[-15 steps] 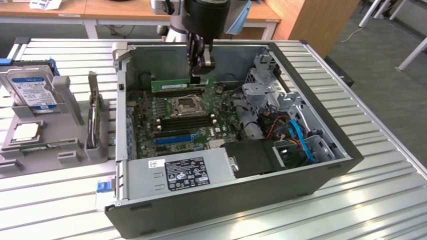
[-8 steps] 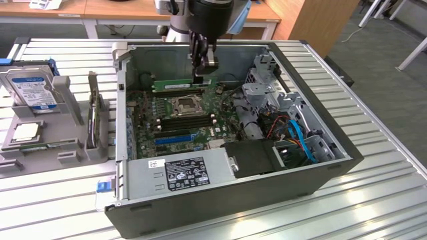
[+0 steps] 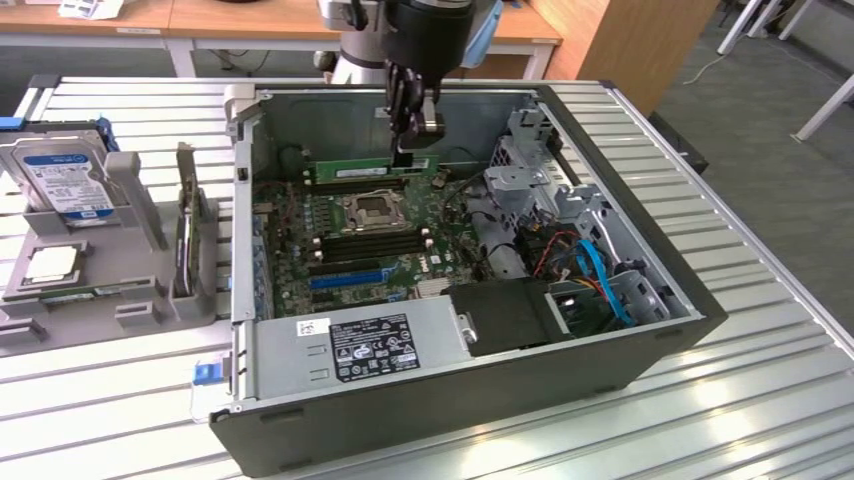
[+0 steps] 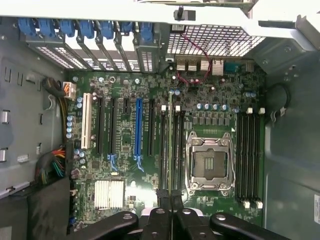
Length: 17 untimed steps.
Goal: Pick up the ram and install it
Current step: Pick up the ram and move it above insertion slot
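While clenched on the ram (image 3: pixel 360 170), the hand (image 3: pixel 411 142) hovers above the motherboard (image 3: pixel 441 230), near the far wall of the computer case (image 3: pixel 441 400).

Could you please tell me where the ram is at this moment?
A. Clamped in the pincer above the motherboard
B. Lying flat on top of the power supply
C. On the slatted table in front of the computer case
A: the exterior view shows the green ram gripped by the shut pincer over the motherboard inside the open case.
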Each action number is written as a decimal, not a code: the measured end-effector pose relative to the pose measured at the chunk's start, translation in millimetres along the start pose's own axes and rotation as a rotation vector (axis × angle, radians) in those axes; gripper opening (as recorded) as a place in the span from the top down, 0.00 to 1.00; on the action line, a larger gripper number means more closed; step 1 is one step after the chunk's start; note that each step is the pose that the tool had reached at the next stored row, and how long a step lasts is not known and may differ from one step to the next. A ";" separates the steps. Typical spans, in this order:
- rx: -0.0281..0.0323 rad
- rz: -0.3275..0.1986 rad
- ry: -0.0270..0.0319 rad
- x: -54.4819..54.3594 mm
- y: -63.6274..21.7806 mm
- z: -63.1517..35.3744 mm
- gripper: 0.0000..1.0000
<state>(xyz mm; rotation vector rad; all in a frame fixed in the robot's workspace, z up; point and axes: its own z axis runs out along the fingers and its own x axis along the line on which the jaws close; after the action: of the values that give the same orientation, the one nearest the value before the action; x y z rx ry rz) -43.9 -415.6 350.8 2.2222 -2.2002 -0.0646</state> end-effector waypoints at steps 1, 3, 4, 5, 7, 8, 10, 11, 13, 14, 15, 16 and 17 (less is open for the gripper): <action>0.0000 0.000 -0.0001 0.0 -0.8 0.0 0.88; 0.0001 0.000 0.0000 0.0 -2.5 0.0 0.88; 0.0000 0.000 0.0000 0.0 -3.1 -0.1 0.88; 0.0000 0.000 0.0000 0.0 -3.3 -0.1 0.88; 0.0000 0.000 0.0000 0.0 -3.3 -0.1 0.88; 0.0000 0.000 0.0000 0.0 -3.3 -0.1 0.88; 0.0000 0.000 0.0000 -0.1 -3.4 0.0 0.88; 0.0000 0.000 -0.0001 -0.5 -3.5 0.0 0.88; 0.0000 0.000 0.0000 -1.2 -3.5 0.0 0.88; 0.0000 0.000 -0.0001 -1.7 -3.4 0.1 0.88; 0.0000 0.000 0.0000 -2.2 -3.4 0.1 0.88; 0.0000 0.000 0.0000 -2.7 -3.4 0.2 0.88; 0.0001 0.000 0.0000 -3.1 -3.4 0.2 0.88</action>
<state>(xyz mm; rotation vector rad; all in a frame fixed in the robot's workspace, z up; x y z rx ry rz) -40.5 -412.4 350.6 2.2222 -2.2003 -0.0645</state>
